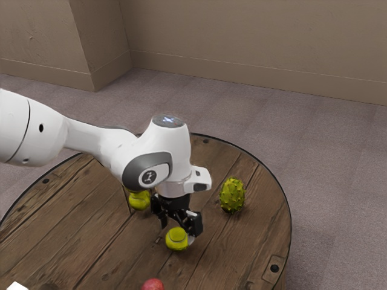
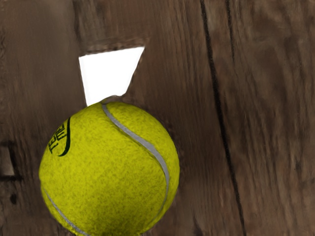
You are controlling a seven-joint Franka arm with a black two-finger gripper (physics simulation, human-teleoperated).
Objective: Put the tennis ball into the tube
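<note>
Fuzzy yellow-green felt covers the tennis ball (image 2: 108, 167), nearest to the wrist camera, with a smooth grey seam curving over it and dark lettering printed near one side. It lies under my hand on bare boards of the round wooden table (image 1: 97, 235), outside any container. Beside it shows a flat-looking, bright white piece (image 2: 107, 73) with mostly straight edges; what it belongs to is unclear.

My black gripper (image 1: 179, 228) points down over the ball in the exterior view, its hard, angular fingers spread, one on either side of a clear gap, pinching nothing. Smooth white shells with grey rings make up the arm (image 1: 91, 136), which comes in from between nine and ten o'clock.

Taking the ball as the centre of a clock face in the exterior view, with twelve at its top, a spiky, egg-shaped yellow-green fruit (image 1: 233, 195) stands at about two o'clock. Between ten and eleven, partly behind the hand, is a rounded, glossy yellow-green thing (image 1: 139, 200). Toward seven, a round red thing (image 1: 153, 284) is cut by the picture's edge, and between eight and nine a white corner (image 1: 17, 286) pokes in. The tabletop has brown planks with dark seams and a thin dark rim; beyond it are mottled grey-mauve carpet (image 1: 332, 181) and plain tan walls (image 1: 242, 36).
</note>
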